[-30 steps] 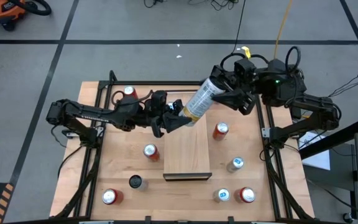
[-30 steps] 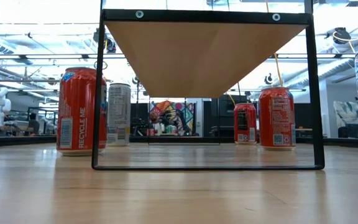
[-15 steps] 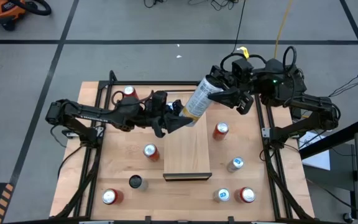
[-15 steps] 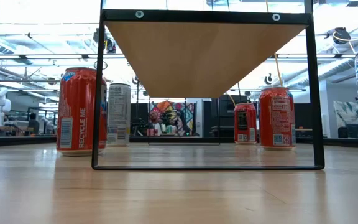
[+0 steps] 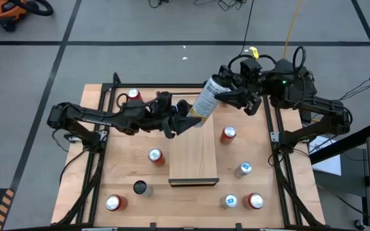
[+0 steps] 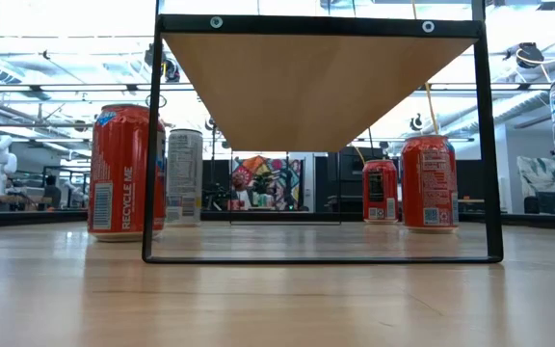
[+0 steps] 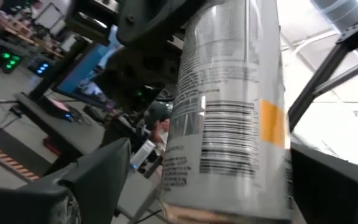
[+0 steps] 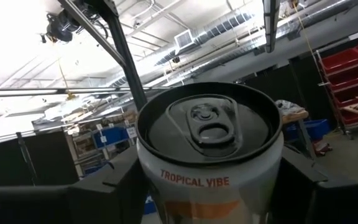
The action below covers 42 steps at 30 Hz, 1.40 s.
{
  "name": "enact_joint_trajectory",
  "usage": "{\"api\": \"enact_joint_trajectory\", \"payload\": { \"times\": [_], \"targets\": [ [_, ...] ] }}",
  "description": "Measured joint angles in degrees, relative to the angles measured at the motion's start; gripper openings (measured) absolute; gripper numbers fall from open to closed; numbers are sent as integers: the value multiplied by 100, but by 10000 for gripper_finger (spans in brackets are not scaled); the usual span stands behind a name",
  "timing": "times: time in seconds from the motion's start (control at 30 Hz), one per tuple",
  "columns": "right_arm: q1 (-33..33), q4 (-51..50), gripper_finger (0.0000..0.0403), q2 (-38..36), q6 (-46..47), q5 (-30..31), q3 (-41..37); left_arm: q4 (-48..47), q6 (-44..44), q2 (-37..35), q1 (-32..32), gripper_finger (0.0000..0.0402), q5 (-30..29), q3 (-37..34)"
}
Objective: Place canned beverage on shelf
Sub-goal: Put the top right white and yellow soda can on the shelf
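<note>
Canned beverage (image 5: 205, 102) hangs tilted over the shelf's (image 5: 194, 154) far end, right gripper (image 5: 231, 97) clamping its top; left gripper (image 5: 180, 122), jaws spread, flanks its base.

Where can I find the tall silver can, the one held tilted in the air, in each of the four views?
High view: tall silver can, upper centre, tilted above the shelf's far end.
Low view: not in it.
Left wrist view: fills the centre.
Right wrist view: centre, top facing the camera.
Shared landmark: the right claw holding its top.
</note>
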Motion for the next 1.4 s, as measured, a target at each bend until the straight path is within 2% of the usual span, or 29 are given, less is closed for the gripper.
{"api": "enact_joint_trajectory", "payload": {
  "times": [0.33,0.53,0.8,1.07,1.4],
  "targets": [
    [-216,-724,231,-428,-131,-3,0,-1370,861,-756,0,393,-695,-2],
    [-235,-925,232,-460,-219,30,0,-2032,931,-1096,-2,393,-963,-4],
    [-234,-1075,230,-407,-314,411,2,-2149,1112,-1195,-14,393,-1344,-7],
    [-226,-1204,230,-406,-373,640,2,-2150,1348,-1195,-22,393,-1436,-7],
    [-222,-1206,229,-292,-353,943,4,-2155,2127,-1191,-22,393,-1824,64]
  ]
}}
